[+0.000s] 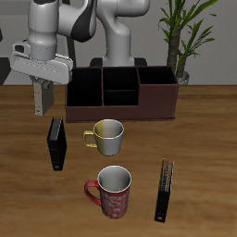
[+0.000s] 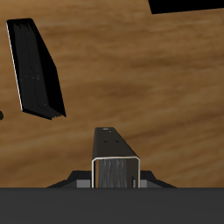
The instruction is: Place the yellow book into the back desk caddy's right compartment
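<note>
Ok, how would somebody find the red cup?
Start at the long brown caddy at the back. Come forward past the silvery mug; the red mug stands nearer the front edge. Only it has a red patterned outside and a red handle.

Wooden table (image 1: 199, 139) — potted plant (image 1: 183, 32) behind it.

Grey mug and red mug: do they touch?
Apart. The exterior view shows bare table between the grey mug and the red mug.
</note>
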